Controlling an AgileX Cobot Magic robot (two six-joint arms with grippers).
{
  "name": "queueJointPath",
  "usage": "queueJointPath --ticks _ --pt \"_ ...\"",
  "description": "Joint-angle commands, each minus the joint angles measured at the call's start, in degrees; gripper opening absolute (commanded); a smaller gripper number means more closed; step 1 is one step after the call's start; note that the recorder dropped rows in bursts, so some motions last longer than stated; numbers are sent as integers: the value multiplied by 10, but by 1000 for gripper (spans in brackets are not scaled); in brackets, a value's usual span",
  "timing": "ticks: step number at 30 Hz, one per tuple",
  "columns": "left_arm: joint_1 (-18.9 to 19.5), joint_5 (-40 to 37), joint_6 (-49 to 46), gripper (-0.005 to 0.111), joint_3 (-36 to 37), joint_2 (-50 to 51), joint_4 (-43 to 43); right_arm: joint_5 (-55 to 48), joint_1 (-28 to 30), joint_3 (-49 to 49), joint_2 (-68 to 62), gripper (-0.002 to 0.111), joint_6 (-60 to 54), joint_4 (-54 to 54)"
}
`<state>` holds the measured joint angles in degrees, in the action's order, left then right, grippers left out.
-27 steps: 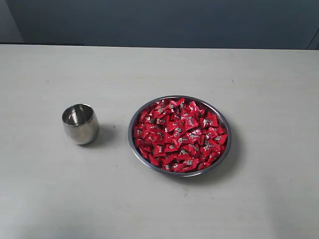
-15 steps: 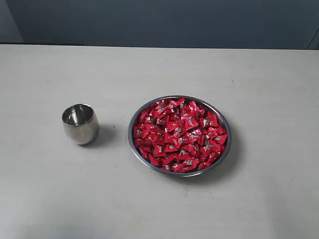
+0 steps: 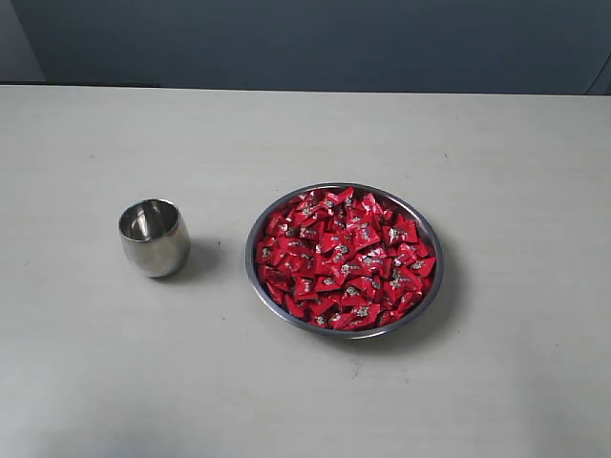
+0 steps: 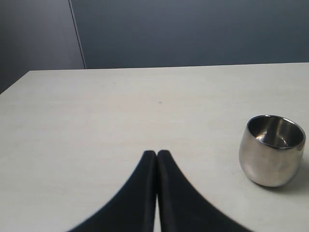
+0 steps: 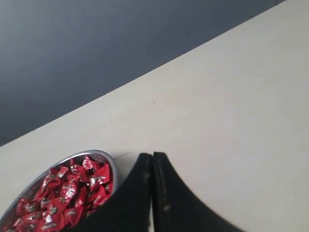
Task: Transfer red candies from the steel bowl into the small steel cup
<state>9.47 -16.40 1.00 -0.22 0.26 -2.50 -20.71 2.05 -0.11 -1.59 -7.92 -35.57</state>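
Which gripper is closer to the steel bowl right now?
Right. The right gripper, shut, has the steel bowl close beside its tips in its wrist view. The left gripper, also shut, sees only the small steel cup, with no bowl in view.

You have a wide, shallow round bowl of shiny grey steel (image 3: 249,262) sitting flat on the pale tabletop (image 3: 286,401), a little right of the middle in the exterior view. It is filled almost out to its thin rim with small shiny red foil-wrapped candies (image 3: 344,260), squarish pillows with a tiny silver-white mark on each. To its left, near but clearly apart, you see a small polished steel cup (image 3: 154,239) with a rounded, egg-like body and no handle. It stands upright, mouth up, and what you can see of its inside is bare mirror-like steel.
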Motion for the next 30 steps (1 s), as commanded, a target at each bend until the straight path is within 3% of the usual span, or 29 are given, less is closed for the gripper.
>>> queueJointPath --ticks 1,7,12,19,24,28,30 --pt "0 1 1 0 2 -3 -1 21 2 1 3 0 -77 23" --pt "0 1 1 0 2 -3 -1 48 2 1 3 0 -182 39" --pt "0 1 1 0 2 -3 -1 91 2 1 3 0 -259 119" --pt "0 1 1 0 2 -3 -1 97 2 1 3 0 -265 126" --pt "0 1 1 0 2 -3 -1 118 2 1 3 0 -264 54" --pt "0 1 1 0 2 -3 -1 148 2 1 3 0 -242 -134" --pt "0 1 1 0 2 -3 -1 155 2 1 3 0 -242 -162"
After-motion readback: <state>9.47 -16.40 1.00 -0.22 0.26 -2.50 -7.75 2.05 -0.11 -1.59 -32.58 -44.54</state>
